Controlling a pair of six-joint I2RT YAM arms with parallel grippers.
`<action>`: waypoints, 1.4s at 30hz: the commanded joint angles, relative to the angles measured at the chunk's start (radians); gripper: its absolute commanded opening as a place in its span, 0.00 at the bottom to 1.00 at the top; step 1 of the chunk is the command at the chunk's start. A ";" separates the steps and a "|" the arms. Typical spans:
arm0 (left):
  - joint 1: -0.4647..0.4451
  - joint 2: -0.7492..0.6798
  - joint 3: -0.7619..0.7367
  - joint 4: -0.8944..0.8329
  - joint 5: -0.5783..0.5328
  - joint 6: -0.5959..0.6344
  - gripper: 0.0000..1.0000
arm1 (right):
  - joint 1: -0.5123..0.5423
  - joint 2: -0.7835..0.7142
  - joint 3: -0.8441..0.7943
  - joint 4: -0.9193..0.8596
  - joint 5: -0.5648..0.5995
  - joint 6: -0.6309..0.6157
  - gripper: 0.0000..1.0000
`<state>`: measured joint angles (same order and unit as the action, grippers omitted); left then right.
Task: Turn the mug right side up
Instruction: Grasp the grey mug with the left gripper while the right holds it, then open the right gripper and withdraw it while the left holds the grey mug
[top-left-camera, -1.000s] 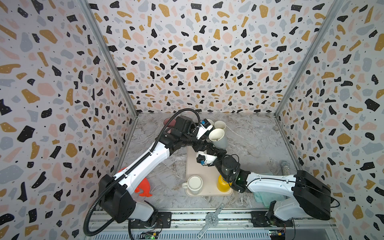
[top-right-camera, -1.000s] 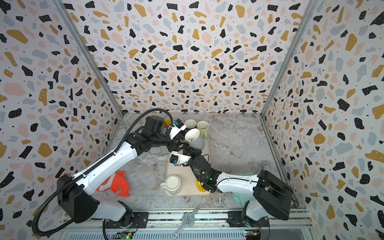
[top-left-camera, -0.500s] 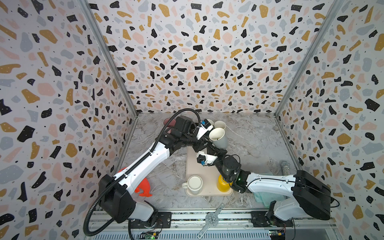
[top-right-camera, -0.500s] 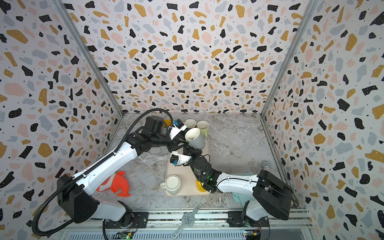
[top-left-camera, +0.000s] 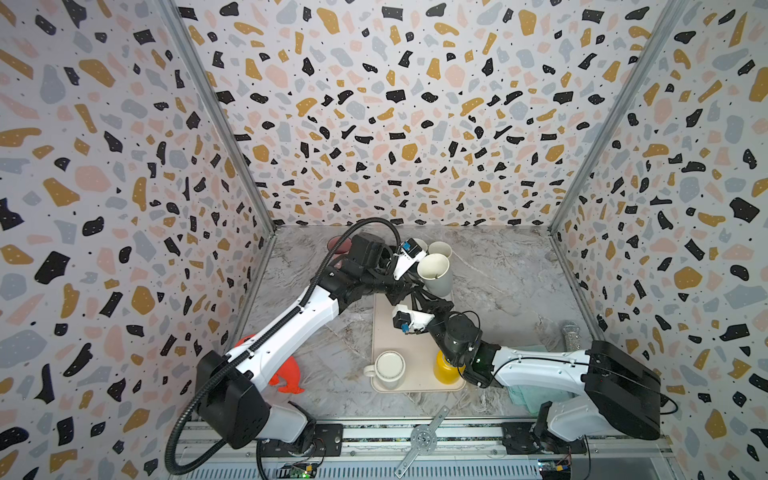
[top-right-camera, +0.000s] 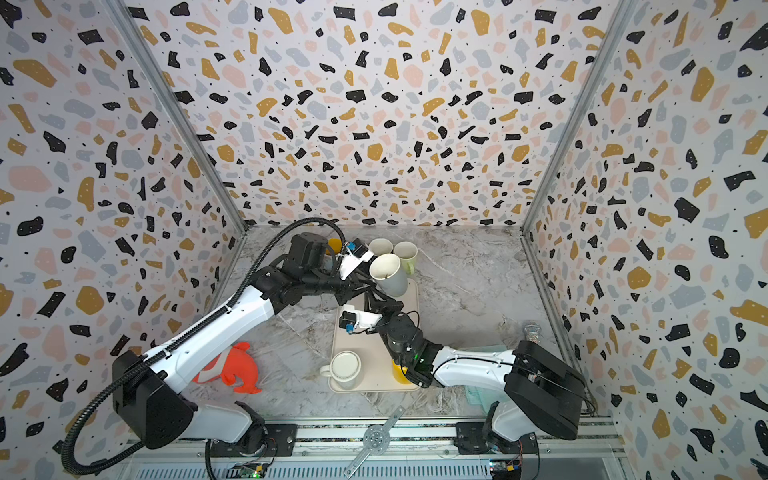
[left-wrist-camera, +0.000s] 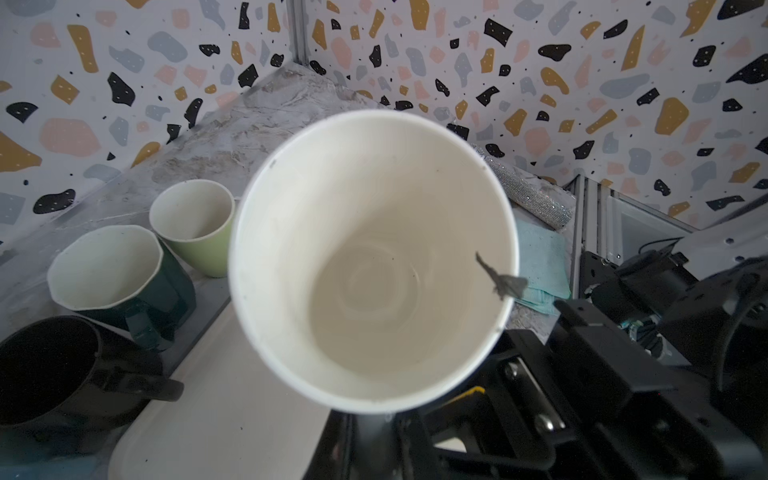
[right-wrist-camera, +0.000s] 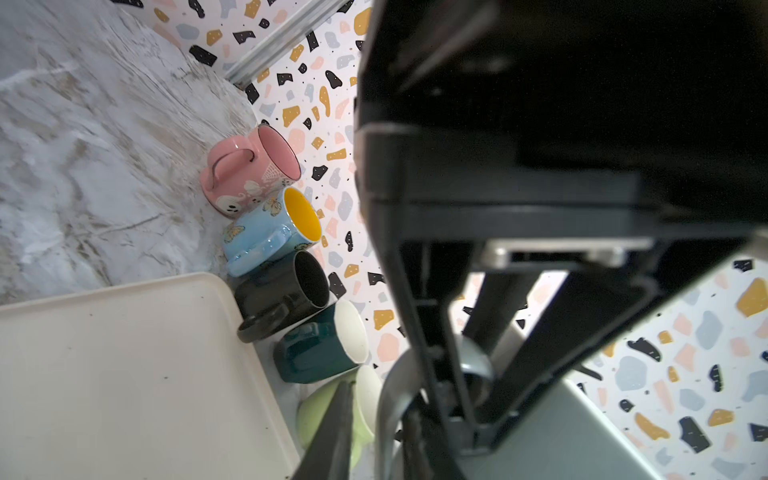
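The right wrist view shows the mug (right-wrist-camera: 582, 436) blurred and cropped.

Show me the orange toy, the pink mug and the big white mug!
orange toy (top-right-camera: 237, 368), a top view, middle of its body.
pink mug (right-wrist-camera: 249, 187), right wrist view, its outer side.
white mug (left-wrist-camera: 370, 270), left wrist view, its inside bottom.

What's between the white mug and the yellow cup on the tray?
Nothing. In both top views, the strip of tray between the white mug and the yellow cup is bare.
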<state>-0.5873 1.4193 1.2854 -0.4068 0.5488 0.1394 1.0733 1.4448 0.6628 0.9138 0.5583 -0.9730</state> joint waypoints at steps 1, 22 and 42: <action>-0.036 -0.004 -0.028 -0.015 -0.022 -0.035 0.00 | -0.009 -0.030 0.038 0.114 0.099 0.002 0.39; -0.034 0.059 0.011 0.039 -0.131 -0.092 0.00 | -0.012 -0.248 -0.051 -0.031 0.251 0.151 0.62; -0.120 0.261 0.181 0.120 -0.263 -0.236 0.00 | -0.197 -0.530 0.006 -0.520 0.150 0.734 0.00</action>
<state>-0.6956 1.6596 1.3891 -0.3698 0.3206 -0.0578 0.8810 0.9070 0.6151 0.4999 0.7261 -0.3420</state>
